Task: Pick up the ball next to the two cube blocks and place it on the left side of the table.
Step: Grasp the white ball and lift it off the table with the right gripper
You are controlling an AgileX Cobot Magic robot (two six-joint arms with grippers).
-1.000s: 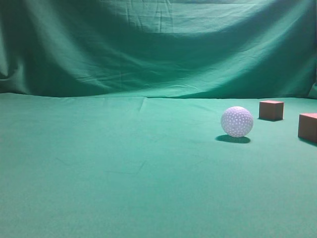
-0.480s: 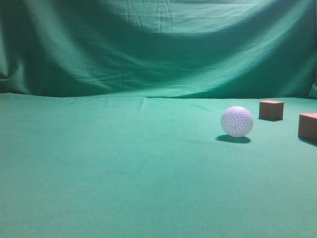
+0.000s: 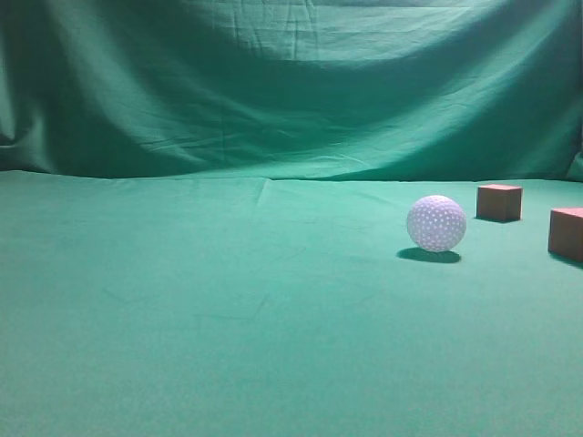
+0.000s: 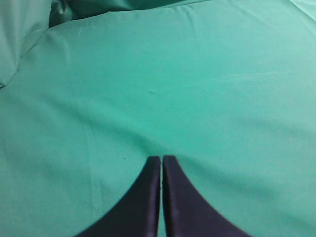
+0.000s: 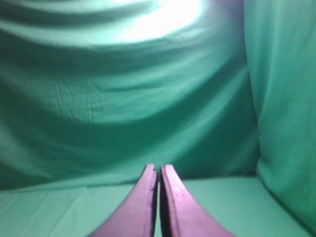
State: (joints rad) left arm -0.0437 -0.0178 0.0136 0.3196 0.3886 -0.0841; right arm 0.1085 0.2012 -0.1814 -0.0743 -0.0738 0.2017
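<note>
A small pale purple sphere with a dimpled, golf-ball-like surface is seen resting on the wide flat table covered in green cloth, right of centre, near but apart from two small reddish-brown matte cubes further right; the second cube is cut by the frame edge. Neither arm is seen in the exterior view. The left gripper is pressed together over bare cloth, and the right gripper is likewise pressed together, pointed at the draped green backdrop. The ball is judged hard, light and prone to rolling. It is best taken across its widest middle, with the fingers spread first.
</note>
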